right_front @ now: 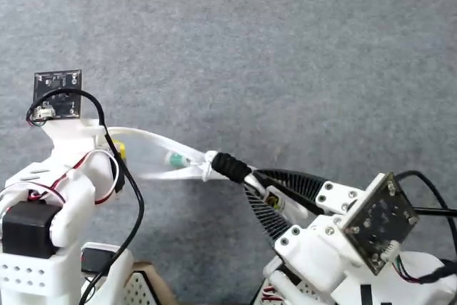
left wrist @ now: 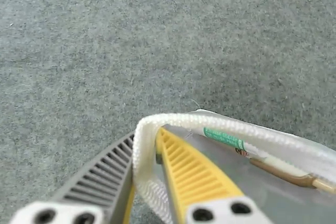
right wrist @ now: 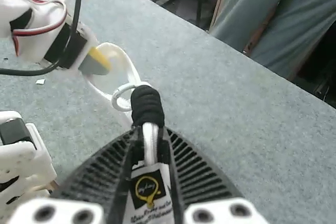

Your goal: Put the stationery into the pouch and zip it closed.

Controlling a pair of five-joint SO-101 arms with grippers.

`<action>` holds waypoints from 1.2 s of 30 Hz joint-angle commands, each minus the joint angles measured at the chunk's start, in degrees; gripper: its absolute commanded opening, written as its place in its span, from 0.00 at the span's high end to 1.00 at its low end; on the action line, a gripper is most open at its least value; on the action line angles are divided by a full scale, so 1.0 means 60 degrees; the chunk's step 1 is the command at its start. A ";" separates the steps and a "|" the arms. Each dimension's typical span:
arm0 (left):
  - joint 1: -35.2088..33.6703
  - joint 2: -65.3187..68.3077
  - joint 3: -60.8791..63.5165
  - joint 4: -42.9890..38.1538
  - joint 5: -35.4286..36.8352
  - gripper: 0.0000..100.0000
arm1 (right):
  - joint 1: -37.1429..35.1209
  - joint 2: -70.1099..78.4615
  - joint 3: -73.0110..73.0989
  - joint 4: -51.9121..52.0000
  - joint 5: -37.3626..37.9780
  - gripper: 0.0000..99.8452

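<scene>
With my left gripper (left wrist: pixel 148 136) clamped on the end of the pouch (right_front: pixel 150 155) and my right gripper (right wrist: pixel 149 132) pinched on its black zip pull (right wrist: pixel 146 103), a hard tug may yank the pouch free.

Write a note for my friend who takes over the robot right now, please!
Left gripper: shut on the white zip edge of the clear plastic pouch.
Right gripper: shut on the tail of the zip's black wound-cord pull.
The pouch is stretched between both grippers over the grey felt table.
Done: a green-labelled pen is inside.
Left: I cannot tell whether the zip is fully closed; check it and finish.
</scene>
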 commanded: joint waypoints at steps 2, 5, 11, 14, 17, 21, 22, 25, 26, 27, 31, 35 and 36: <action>-0.0095 0.0029 -0.0154 -0.0132 -0.0073 0.97 | -0.0073 0.0022 -0.0374 -0.0015 -0.0132 0.99; -0.0095 0.0029 -0.0154 -0.0132 -0.0073 0.97 | -0.0073 0.0022 -0.0403 -0.0029 -0.0132 0.99; -0.0095 0.0029 -0.0154 -0.0132 -0.0073 0.97 | -0.0117 0.0022 0.0769 -0.0029 -0.0117 0.98; -0.0095 0.0029 -0.0154 -0.0132 -0.0073 0.97 | -0.0132 0.0022 0.2044 -0.0176 -0.0103 0.98; -0.0095 0.0029 -0.0154 -0.0132 -0.0073 0.97 | -0.0132 0.0022 0.3070 -0.0791 -0.0117 0.98; -0.0095 0.0044 -0.0154 -0.0132 -0.0073 0.97 | -0.0132 0.0022 0.3875 -0.1597 -0.0103 0.98; -0.0095 0.0044 -0.0154 -0.0132 -0.0073 0.97 | -0.0132 0.0022 0.3963 -0.1729 -0.0103 0.98; -0.0095 0.0044 -0.0154 -0.0132 -0.0088 0.97 | -0.0132 0.0022 0.4051 -0.1993 -0.0073 0.98; -0.0095 0.0044 -0.0154 -0.0132 -0.0088 0.97 | -0.0132 0.0022 0.4051 -0.2022 -0.0073 0.96; -0.0095 0.0044 -0.0154 -0.0132 -0.0088 0.97 | -0.0132 0.0022 0.4051 -0.2022 -0.0073 0.94; -0.0095 0.0044 -0.0154 -0.0132 -0.0088 0.97 | -0.0132 0.0022 0.4066 -0.1788 -0.0117 0.81; -0.0095 0.0044 -0.0154 -0.0132 -0.0088 0.97 | -0.0132 0.0022 0.4051 -0.1773 -0.0117 0.81; -0.0095 0.0044 -0.0154 -0.0132 -0.0088 0.97 | -0.0132 0.0022 0.4037 -0.1773 -0.0103 0.82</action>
